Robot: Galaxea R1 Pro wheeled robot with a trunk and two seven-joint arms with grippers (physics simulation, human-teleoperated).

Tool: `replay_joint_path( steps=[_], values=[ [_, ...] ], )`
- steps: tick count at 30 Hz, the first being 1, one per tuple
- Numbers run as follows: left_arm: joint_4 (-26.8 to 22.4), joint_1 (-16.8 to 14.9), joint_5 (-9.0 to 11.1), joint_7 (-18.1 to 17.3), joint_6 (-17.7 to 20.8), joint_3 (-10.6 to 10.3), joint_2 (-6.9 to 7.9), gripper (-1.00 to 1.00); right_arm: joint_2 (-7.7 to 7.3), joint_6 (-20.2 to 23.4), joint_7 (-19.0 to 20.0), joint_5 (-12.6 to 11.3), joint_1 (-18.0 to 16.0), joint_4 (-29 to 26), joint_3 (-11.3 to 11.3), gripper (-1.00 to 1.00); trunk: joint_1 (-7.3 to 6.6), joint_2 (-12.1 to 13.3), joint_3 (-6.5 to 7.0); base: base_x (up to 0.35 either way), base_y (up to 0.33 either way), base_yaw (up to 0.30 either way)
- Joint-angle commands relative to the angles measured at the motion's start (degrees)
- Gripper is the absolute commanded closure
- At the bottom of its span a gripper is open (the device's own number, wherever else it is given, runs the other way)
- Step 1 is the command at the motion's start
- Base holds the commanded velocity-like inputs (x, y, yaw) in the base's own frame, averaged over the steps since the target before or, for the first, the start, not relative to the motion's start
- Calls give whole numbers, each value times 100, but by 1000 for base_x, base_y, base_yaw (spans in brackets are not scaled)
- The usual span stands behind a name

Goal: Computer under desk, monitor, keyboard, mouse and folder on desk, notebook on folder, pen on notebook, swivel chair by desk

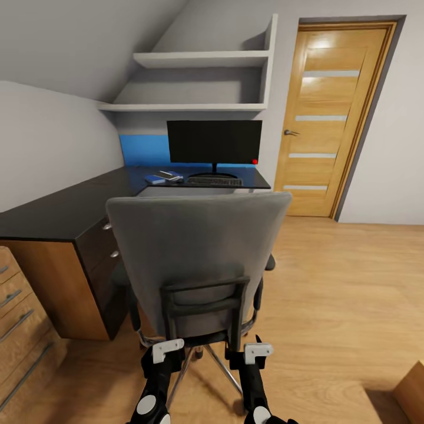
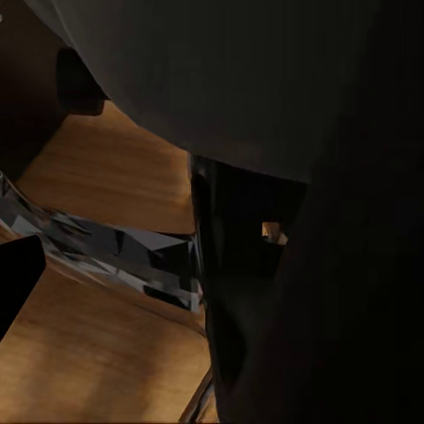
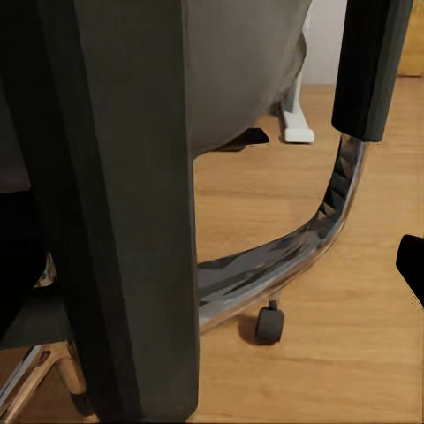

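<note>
While we sit behind the swivel chair (image 1: 197, 259), both grippers, left (image 1: 166, 352) and right (image 1: 257, 352), press at its black back frame; their grip we can't tell. Straight ahead past the chair lies the desk (image 1: 65, 209), so we'd push forward.

Head view bright, evenly lit, soft render. Glare patch on door (image 1: 338, 112) top panel. Soft shadow under shelves (image 1: 200, 82) and beneath swivel chair (image 1: 197, 253) on floor (image 1: 347, 294). Straight lines bow toward edges, wide-angle stretch. Left wrist view very dim, right half near black, chair underside murky. Right wrist view moderate light; close chair frame dark, blurred; chrome tube (image 3: 300, 252) reflects blotchy.
</note>
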Motion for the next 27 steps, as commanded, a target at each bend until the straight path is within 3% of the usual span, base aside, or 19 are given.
replay_joint_path(
  steps=[1,7,27],
  values=[
    [4,-5,88,29,-43,-19,6,-100,-3,-28,-41,-48,-10,-1,45,-100,2,-2,-6,231,-179,0],
    [4,-6,85,29,-42,-19,2,-100,-3,-28,-41,-48,-10,-1,45,-100,2,-2,-6,206,-170,0],
    [4,-6,79,32,-43,-19,1,-100,-3,-28,-41,-48,-10,-1,46,-100,2,-2,-6,73,-44,0]
  ],
)
